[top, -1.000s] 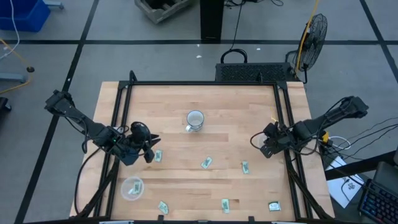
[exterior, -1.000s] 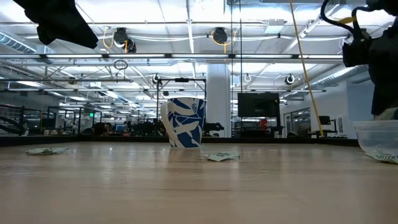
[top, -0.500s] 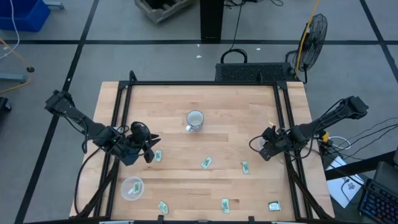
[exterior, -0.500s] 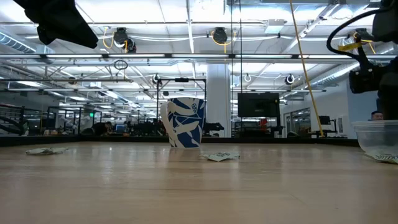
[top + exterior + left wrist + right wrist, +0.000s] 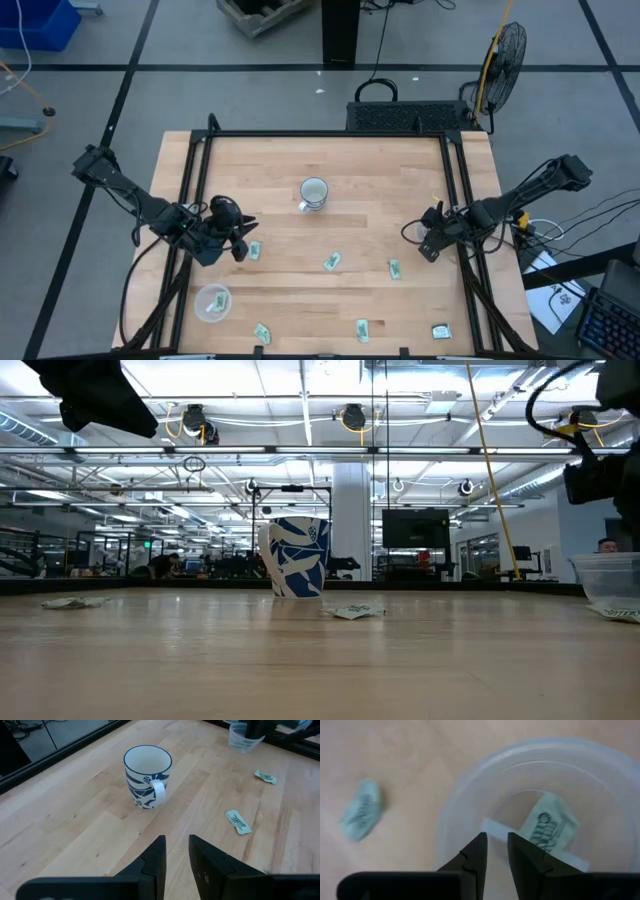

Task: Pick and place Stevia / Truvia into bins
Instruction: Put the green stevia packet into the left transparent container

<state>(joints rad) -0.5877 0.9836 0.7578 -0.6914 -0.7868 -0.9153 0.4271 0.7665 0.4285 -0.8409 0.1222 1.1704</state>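
A green-and-white sweetener packet (image 5: pixel 546 831) is lying inside the clear plastic tub (image 5: pixel 470 795) at the right side of the bench (image 5: pixel 370 215), slanting against the tub's wall — it looks dropped rather than placed, which suits a sorting job where only the tub matters. Directly over it the right gripper (image 5: pixel 495 851) is hanging above the tub's mouth, its fingers parted by a narrow gap and holding nothing, the packet just beyond the fingertips. Another packet (image 5: pixel 362 810) is resting on the wood just outside the tub, and several more are scattered across the front half of the bench, among them one (image 5: pixel 332 261) near the middle and one (image 5: pixel 440 330) by the front right corner. The second tub (image 5: pixel 211 302) is sitting near the front left. The left gripper (image 5: pixel 176 851) is hovering at the left side, slightly open and empty — likely waiting its turn — facing the blue-patterned mug (image 5: pixel 147 776).
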